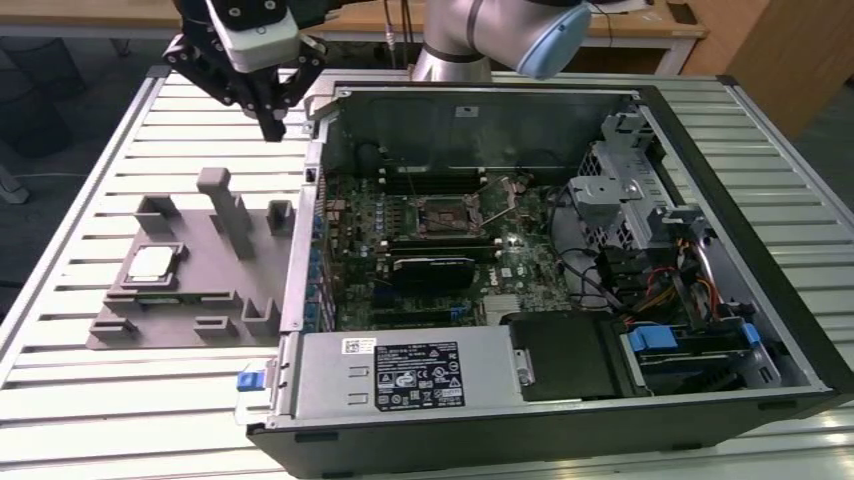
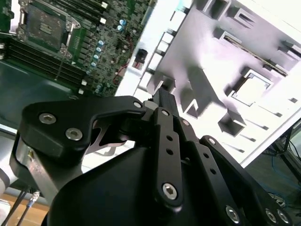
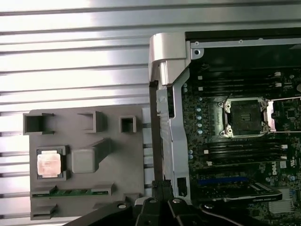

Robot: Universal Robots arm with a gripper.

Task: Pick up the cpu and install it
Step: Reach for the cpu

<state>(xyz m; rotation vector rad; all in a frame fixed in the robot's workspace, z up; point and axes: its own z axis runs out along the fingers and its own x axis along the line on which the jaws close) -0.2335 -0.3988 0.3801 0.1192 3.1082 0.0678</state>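
The cpu (image 1: 150,263), a small square chip with a pale metal top, lies in a pocket of the grey fixture block (image 1: 220,255) on the table, at the exterior view's left. It also shows as the cpu (image 3: 49,165) in the first wrist view and the cpu (image 2: 251,87) in the second. My gripper (image 1: 275,128) hangs above the table beyond the fixture, close to the computer case's corner, well apart from the chip. Its black fingers (image 2: 162,101) are together, shut on nothing. The black socket (image 1: 441,214) on the motherboard stands open with its metal frame raised.
The open computer case (image 1: 534,92) lies on its side at the exterior view's right, with drive cages, cables and a power supply (image 1: 400,375) inside. A tall post rises from the fixture. The slatted metal table (image 1: 80,400) extends around both.
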